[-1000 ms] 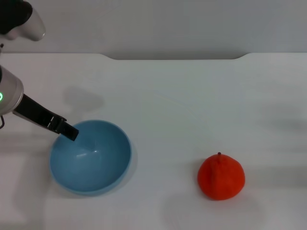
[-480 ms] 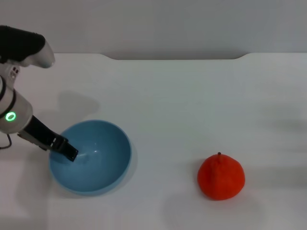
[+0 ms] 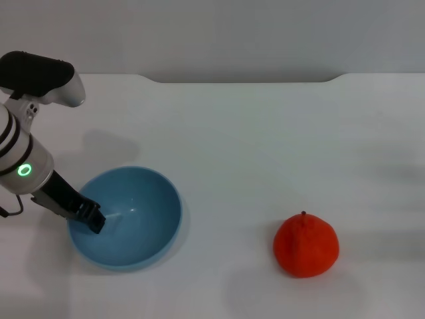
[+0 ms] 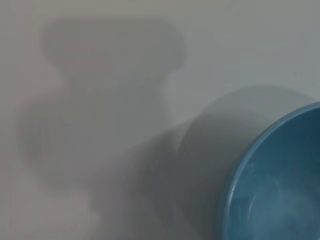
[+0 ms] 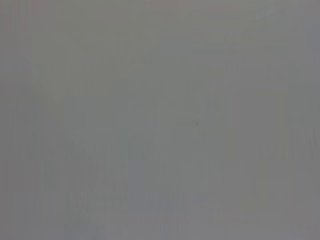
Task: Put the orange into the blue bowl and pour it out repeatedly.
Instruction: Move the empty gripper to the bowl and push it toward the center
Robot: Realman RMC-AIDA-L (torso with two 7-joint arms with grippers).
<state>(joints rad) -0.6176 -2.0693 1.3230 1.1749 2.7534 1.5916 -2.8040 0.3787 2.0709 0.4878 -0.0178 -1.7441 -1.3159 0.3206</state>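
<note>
I see the orange (image 3: 306,244) on the white table (image 3: 265,146) at right, well apart from the bowl (image 3: 133,216) at left, my left gripper (image 3: 93,221) at its left rim, grip unclear, pale wall (image 3: 212,33) behind.

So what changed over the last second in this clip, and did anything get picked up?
The left claw came down at the blue bowl's rim on the robot's left, with the arm swinging further into the head view. Its tip now sits at that rim. Nothing was picked up or released. The bowl and the orange stayed where they were on the table, and the bowl holds nothing.
</note>
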